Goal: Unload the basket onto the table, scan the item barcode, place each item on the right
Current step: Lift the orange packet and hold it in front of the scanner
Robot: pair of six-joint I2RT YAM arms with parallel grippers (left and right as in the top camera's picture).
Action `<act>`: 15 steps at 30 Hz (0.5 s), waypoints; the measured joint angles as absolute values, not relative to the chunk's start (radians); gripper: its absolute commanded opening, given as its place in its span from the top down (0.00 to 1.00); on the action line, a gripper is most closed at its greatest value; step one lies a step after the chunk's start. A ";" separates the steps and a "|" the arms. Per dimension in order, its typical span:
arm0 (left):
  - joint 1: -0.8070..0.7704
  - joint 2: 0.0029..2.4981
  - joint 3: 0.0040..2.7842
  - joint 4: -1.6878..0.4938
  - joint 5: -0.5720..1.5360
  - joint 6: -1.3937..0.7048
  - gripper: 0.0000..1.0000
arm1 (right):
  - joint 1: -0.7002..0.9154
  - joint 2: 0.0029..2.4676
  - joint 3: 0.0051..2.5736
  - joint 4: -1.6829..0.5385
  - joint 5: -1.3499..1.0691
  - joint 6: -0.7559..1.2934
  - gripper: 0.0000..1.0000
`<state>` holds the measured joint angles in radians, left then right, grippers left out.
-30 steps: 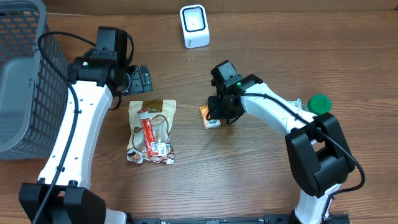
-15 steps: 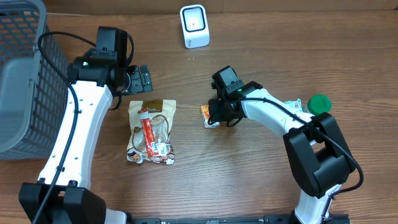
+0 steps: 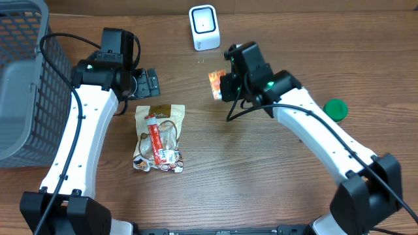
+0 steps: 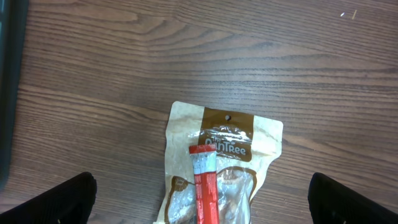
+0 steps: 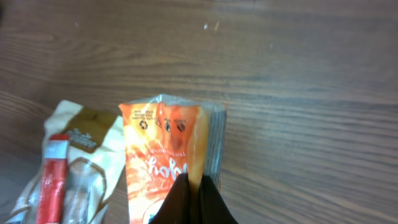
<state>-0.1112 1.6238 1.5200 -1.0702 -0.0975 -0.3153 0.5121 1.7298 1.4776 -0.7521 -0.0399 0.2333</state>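
Observation:
My right gripper (image 3: 222, 87) (image 5: 194, 198) is shut on a small orange snack packet (image 3: 215, 83) (image 5: 163, 155), pinching its edge and holding it in the air above the table. The packet hangs a little below and right of the white barcode scanner (image 3: 204, 27), which stands at the table's far edge. My left gripper (image 4: 200, 198) stands open above the top of a tan and clear treat bag (image 3: 159, 136) (image 4: 219, 163) with a red stick in it; nothing is between its fingers.
A grey plastic basket (image 3: 23, 85) fills the far left. A green round lid (image 3: 336, 108) lies at the right, beside my right arm. The treat bag (image 5: 68, 162) also shows at the lower left of the right wrist view.
My right gripper closed on the orange packet, lifted it off the table and carried it up toward the scanner. The left arm has not moved.

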 measured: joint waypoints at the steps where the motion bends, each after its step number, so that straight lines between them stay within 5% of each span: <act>1: -0.111 1.624 1.520 -1.070 -0.097 -0.315 0.00 | 0.512 1.729 1.493 -0.769 -0.039 0.229 0.97; 9: -0.111 1.624 1.520 -1.069 -0.097 -0.315 0.00 | 0.501 1.735 1.932 -1.126 -0.034 0.160 0.97; 15: -0.111 1.624 1.520 -1.070 -0.097 -0.315 0.00 | 0.492 1.747 2.045 -1.115 0.050 0.082 0.96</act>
<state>-0.1112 1.6238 1.5200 -1.0698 -0.0975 -0.3153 0.4923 1.7473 2.0449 -1.1149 0.0498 0.0822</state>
